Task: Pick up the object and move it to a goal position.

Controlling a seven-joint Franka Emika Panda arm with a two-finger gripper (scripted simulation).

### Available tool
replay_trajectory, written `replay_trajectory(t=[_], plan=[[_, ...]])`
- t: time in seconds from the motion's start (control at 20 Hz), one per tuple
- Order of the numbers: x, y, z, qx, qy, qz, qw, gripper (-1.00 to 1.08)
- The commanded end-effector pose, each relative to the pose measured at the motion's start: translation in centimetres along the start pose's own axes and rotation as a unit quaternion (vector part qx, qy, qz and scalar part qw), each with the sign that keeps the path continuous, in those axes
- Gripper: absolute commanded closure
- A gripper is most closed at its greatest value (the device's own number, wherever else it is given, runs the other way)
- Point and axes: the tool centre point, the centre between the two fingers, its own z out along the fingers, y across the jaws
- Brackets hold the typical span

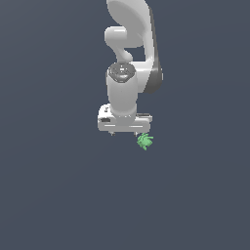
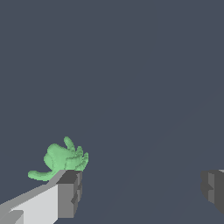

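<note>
Object (image 1: 145,141) just below the gripper (image 1: 125,132), toward the exterior view's right, under the right end of the gripper body. Arm above, reaching down from the top of the exterior view. In the wrist view, object (image 2: 63,159) just beyond the tip of one finger (image 2: 70,192), outside the gap between the fingers, seemingly touching or nearly touching that tip. Other finger (image 2: 213,189) well apart, on the far side of the wide gap. Plain floor (image 1: 58,195) beneath everything.

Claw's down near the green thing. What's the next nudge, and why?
Probably shift sideways toward the exterior view's right. The claw stands open, but the green object lies beyond one finger, not in the gap, so closing now would likely miss.
</note>
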Motion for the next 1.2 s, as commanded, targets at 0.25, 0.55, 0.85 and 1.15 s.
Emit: replay_trajectory(t=[0.25, 0.55, 0.85, 1.15], plan=[[-0.2, -0.6, 0.4, 0.000, 0.000, 0.018, 0.9998, -0.92], [-0.5, -1.8, 1.1, -0.001, 0.001, 0.053, 0.9986, -0.92], [-1.1, -3.6, 2.3, -0.002, 0.002, 0.106, 0.9943, -0.92], [-1.9, -5.6, 3.6, -0.003, 0.003, 0.167, 0.9859, -0.92]])
